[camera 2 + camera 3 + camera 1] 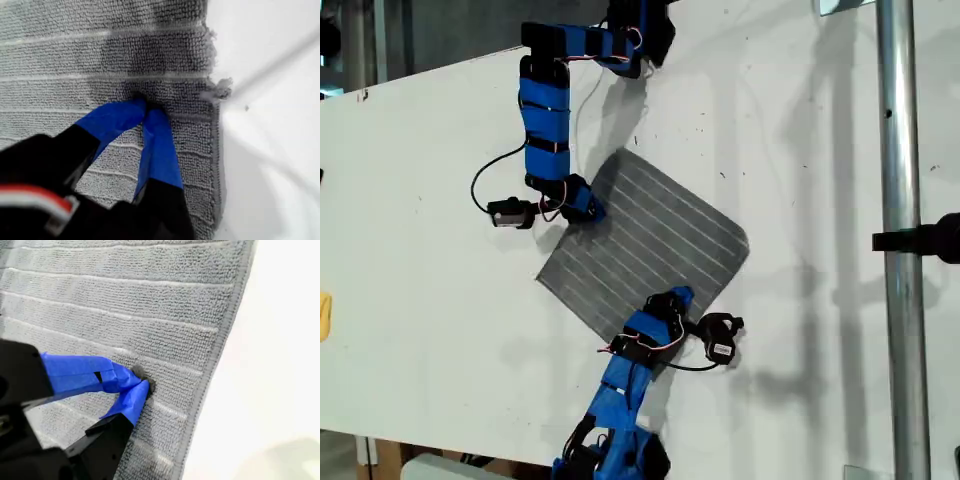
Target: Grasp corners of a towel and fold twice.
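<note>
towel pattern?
Grey towel with thin pale parallel stripes, evenly spaced. Clearest in the second wrist view.

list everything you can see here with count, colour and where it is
towel: one, grey with thin pale stripes, lying flat and turned diamond-wise mid-table in the exterior view
table: one, white, under everything
metal pole: one, silver, upright along the exterior view's right, with a black clamp on it
yellow thing: one, cut off at the exterior view's left edge, cannot tell what it is
arms: two, blue and black, one entering from the exterior view's top, one from its bottom
my first gripper: blue-taped tips pinched together on the towel, near a frayed edge
my second gripper: blue-taped tips pinched on the towel close to its hemmed edge
</note>
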